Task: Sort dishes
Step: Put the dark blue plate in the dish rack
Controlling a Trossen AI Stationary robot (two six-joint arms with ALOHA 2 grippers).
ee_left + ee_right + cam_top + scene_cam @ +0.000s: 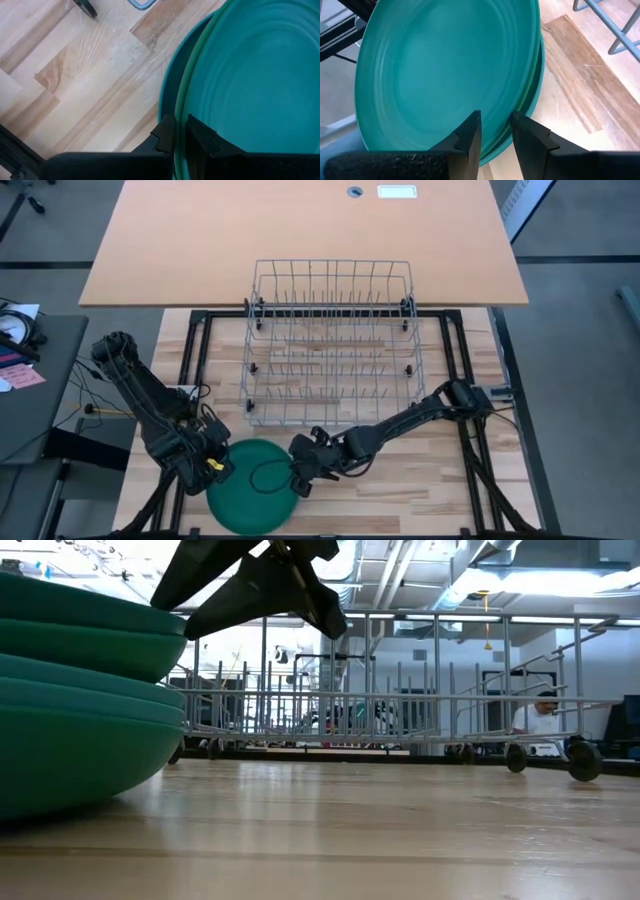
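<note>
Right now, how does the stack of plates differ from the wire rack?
The stack of plates is solid teal and green; the wire rack is open grey wire. The stack sits at the near table edge, the rack farther back. The left pincer is shut on the stack's rim, the right pincer at its opposite edge; neither is at the rack. Both rest on the wooden table.

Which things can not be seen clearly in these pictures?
- Number of plates in the stack: high view shows only the top plate; the low view's left edge cuts the stack.
- Left gripper and right gripper: each has its fingers around the plates' rim, hiding how many are between them.
- Person, low view: behind the wire rack.
</note>
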